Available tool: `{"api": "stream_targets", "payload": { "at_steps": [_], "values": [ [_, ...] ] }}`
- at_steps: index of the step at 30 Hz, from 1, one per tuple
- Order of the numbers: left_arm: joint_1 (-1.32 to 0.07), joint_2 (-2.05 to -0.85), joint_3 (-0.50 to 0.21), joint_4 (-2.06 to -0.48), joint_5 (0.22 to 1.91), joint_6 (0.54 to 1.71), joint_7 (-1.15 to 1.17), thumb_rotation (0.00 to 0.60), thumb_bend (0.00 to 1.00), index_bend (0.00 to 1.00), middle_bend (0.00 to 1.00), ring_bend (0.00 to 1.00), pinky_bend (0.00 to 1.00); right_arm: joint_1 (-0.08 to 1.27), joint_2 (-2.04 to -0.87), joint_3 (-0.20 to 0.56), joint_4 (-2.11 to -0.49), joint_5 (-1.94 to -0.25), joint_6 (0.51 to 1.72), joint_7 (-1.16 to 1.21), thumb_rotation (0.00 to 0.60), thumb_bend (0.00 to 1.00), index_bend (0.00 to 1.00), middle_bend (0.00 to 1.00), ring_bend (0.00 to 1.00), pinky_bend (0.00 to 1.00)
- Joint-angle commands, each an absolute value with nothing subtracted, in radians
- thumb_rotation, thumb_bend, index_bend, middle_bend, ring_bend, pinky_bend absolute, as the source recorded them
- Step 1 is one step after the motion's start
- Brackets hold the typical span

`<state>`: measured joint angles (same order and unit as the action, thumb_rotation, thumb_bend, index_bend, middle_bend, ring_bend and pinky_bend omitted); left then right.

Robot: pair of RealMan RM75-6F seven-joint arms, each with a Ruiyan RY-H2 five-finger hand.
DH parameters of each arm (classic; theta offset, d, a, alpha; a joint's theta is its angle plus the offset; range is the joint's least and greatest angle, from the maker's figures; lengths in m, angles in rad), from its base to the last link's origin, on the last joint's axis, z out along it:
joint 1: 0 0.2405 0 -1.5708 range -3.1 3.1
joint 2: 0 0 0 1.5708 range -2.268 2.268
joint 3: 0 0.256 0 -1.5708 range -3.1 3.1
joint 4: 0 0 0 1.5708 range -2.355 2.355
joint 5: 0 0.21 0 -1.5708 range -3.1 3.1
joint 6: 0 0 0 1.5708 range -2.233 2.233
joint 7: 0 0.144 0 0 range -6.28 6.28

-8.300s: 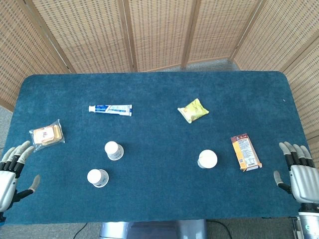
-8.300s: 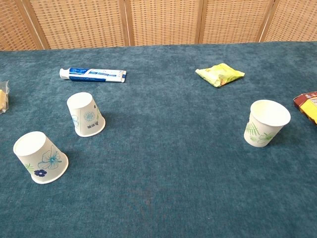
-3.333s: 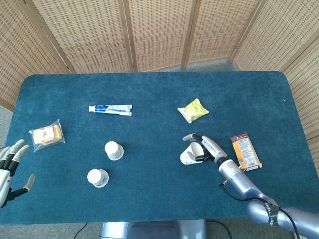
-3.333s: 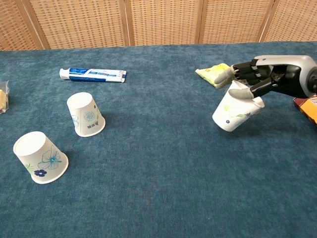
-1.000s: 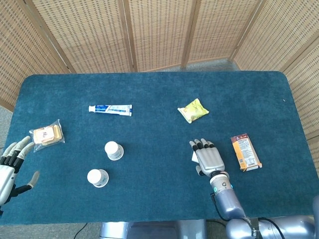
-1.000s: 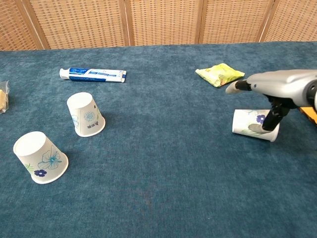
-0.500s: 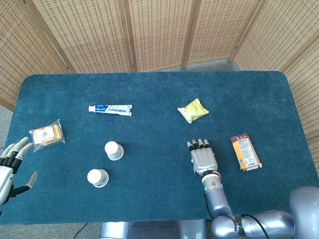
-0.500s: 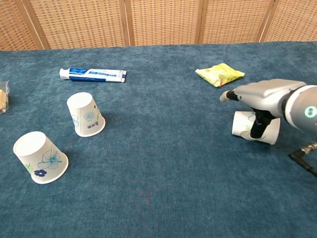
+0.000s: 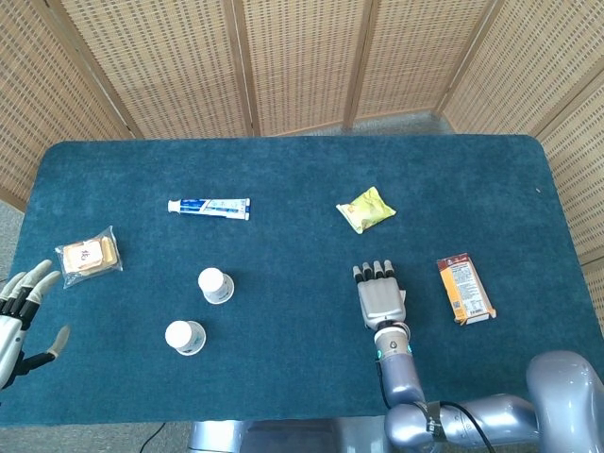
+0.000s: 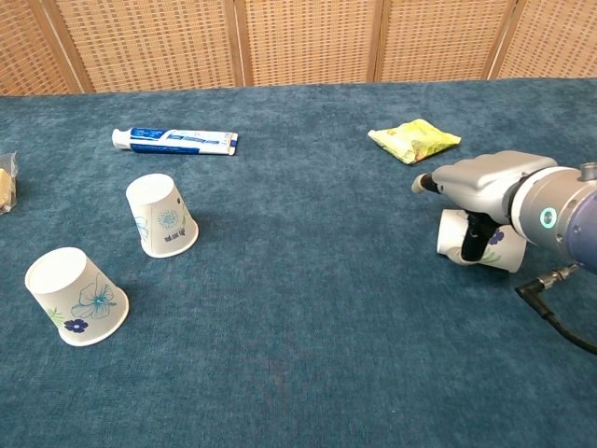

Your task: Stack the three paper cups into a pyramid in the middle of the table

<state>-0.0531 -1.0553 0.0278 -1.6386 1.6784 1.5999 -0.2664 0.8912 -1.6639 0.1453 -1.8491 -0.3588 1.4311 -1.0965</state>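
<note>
Right of the table's middle, your right hand point(image 9: 381, 300) lies palm-down and flat, fingers stretched toward the far edge. From the head view that's all you get, since the hand covers whatever is under it. The chest view fills that in: the right hand point(image 10: 478, 183) sits over a tipped paper cup point(image 10: 479, 244) lying on its side on the blue table point(image 10: 308, 308), with the dark thumb point(image 10: 473, 237) down across the cup's front. I can't tell whether it's actually pinching the cup or just resting on it.

Out to the left, the other two paper cups stand upside down near each other but apart, the near-left cup point(image 10: 76, 296) and the farther cup point(image 10: 161, 215).

Only the head view shows your left hand point(image 9: 21, 313), over the table's left edge with fingers spread and holding nothing, plus the wrapped snack point(image 9: 88, 253) and the orange box point(image 9: 463, 288). The toothpaste tube point(image 10: 174, 141) and yellow packet point(image 10: 413, 140) show in both.
</note>
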Motion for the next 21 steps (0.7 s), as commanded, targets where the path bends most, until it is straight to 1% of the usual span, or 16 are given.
{"api": "stream_targets", "payload": {
  "at_steps": [1,3,6,11,15,19,21],
  "values": [
    [-0.052,-1.055,0.029,-1.638,1.678,1.6,-0.268,0.6,0.47,0.03,0.0,0.0,0.0,0.891,-1.667,0.149,-1.844,-0.351,1.436,-1.104,0.6,0.42,0.06,0.0,0.0,0.08],
    [-0.051,-1.054,0.03,-1.637,1.677,1.601,-0.268,0.6,0.47,0.03,0.0,0.0,0.0,0.889,-1.669,0.15,-1.842,-0.348,1.436,-1.106,0.6,0.43,0.12,0.0,0.0,0.08],
    [-0.05,-1.055,0.03,-1.635,1.678,1.603,-0.27,0.6,0.47,0.03,0.0,0.0,0.0,0.888,-1.671,0.151,-1.839,-0.346,1.436,-1.113,0.6,0.43,0.15,0.0,0.0,0.08],
    [-0.05,-1.055,0.031,-1.633,1.678,1.603,-0.272,0.6,0.47,0.03,0.0,0.0,0.0,0.886,-1.675,0.157,-1.838,-0.343,1.436,-1.117,0.6,0.44,0.23,0.0,0.0,0.08],
    [-0.049,-1.055,0.032,-1.631,1.676,1.604,-0.275,0.6,0.47,0.03,0.0,0.0,0.0,0.884,-1.674,0.157,-1.836,-0.346,1.438,-1.119,0.6,0.44,0.23,0.0,0.0,0.09],
    [-0.049,-1.054,0.032,-1.63,1.676,1.604,-0.277,0.6,0.47,0.03,0.0,0.0,0.0,0.882,-1.666,0.161,-1.846,-0.347,1.446,-1.126,0.6,0.42,0.15,0.0,0.0,0.08],
    [-0.05,-1.054,0.031,-1.632,1.676,1.604,-0.277,0.6,0.47,0.03,0.0,0.0,0.0,0.883,-1.661,0.163,-1.849,-0.344,1.453,-1.136,0.6,0.42,0.14,0.0,0.0,0.08]
  ]
}}
